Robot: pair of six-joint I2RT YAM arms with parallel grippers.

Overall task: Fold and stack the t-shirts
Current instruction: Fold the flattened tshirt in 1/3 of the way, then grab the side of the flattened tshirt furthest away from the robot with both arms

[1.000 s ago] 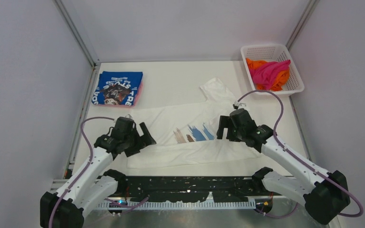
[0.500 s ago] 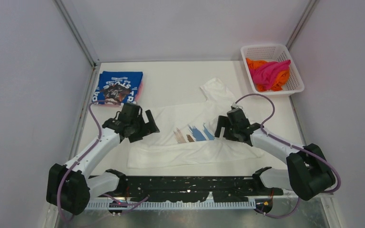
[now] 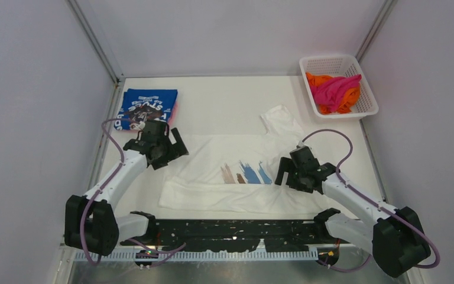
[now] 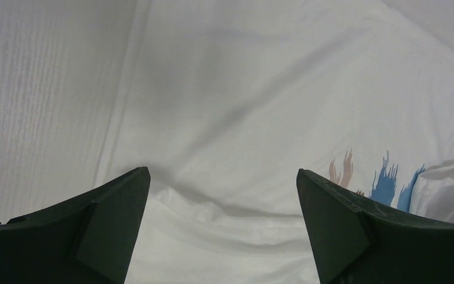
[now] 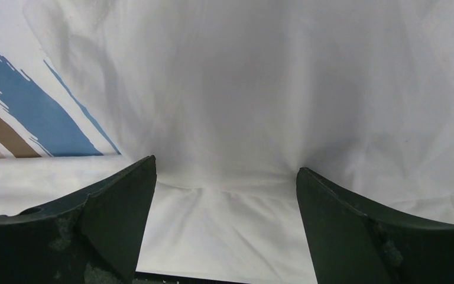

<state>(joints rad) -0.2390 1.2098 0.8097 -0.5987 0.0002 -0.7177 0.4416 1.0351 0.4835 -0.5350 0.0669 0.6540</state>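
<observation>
Jaws wide and empty, left gripper (image 3: pixel 176 147) at 10 o'clock and right gripper (image 3: pixel 282 173) at 3 o'clock flank the white brush-stroke t-shirt (image 3: pixel 213 192), where a level pinch at both edges should fold it square.

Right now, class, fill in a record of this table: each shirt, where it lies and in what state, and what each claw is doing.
white shirt: spread out in the middle, print facing up
blue shirt: folded, far left, on a pink shirt whose edge shows
basket: far right, holds magenta shirt and orange shirt, bunched
left claw: open, over the white shirt's left side, empty
right claw: open, over its right side, empty
</observation>
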